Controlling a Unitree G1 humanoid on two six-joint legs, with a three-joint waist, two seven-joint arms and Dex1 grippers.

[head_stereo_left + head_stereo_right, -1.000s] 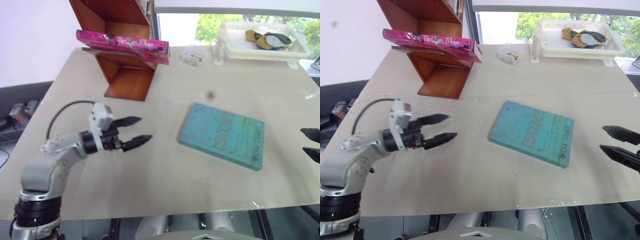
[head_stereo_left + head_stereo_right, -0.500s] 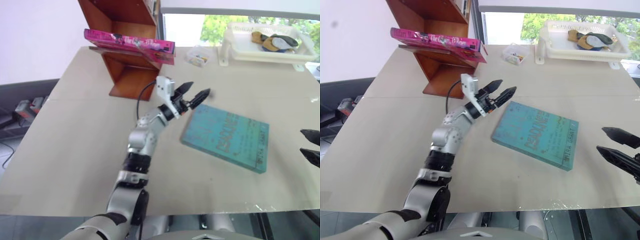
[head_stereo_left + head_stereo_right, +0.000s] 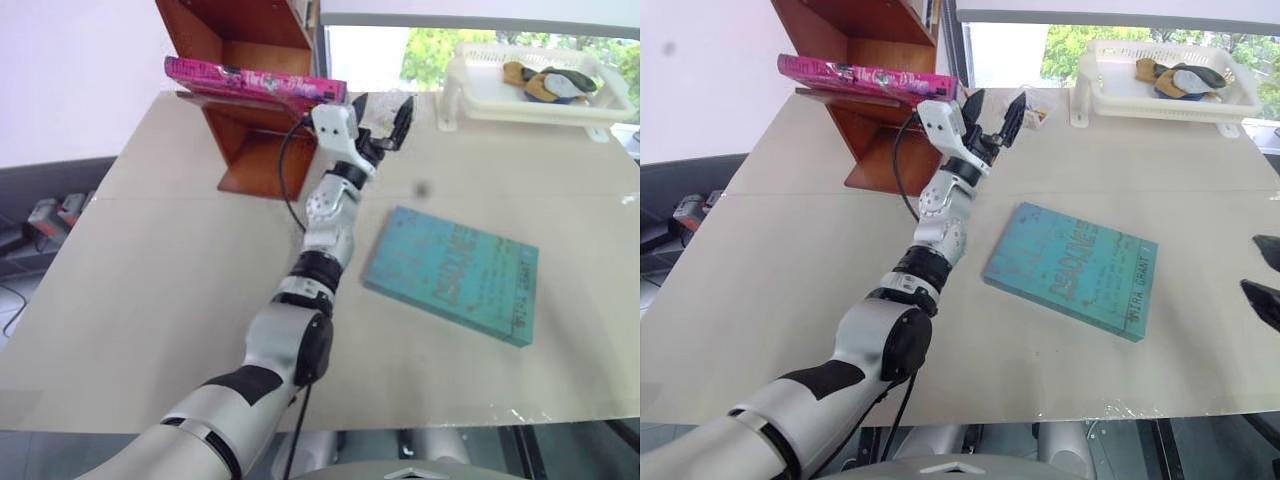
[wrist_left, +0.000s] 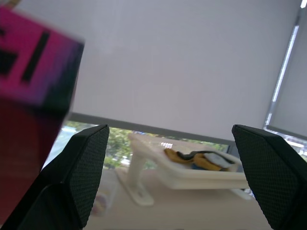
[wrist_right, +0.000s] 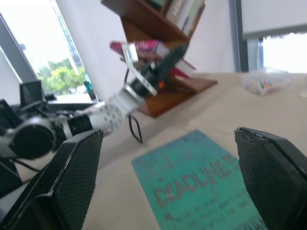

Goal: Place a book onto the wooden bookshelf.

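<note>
The magenta-pink book (image 3: 255, 80) lies flat on a lower board of the reddish-brown wooden bookshelf (image 3: 250, 150) at the table's far left, its right end jutting past the board. My left gripper (image 3: 383, 112) is stretched far forward and tilted upward just right of that jutting end. It is open, with nothing between its fingers. In the left wrist view the pink book (image 4: 29, 62) shows beside one finger (image 4: 81, 163). My right gripper (image 3: 1267, 272) hangs open and empty at the table's right edge.
A teal-blue book (image 3: 452, 275) lies flat at the table's middle right. A white basket tray (image 3: 530, 85) holding a few things stands at the far right by the window. A small clear box (image 5: 261, 81) sits between shelf and basket.
My left arm swung from the table's near left forward, rightward and up, ending beside the pink book's end. The right gripper drew back towards the picture's right edge. The books stayed put.
</note>
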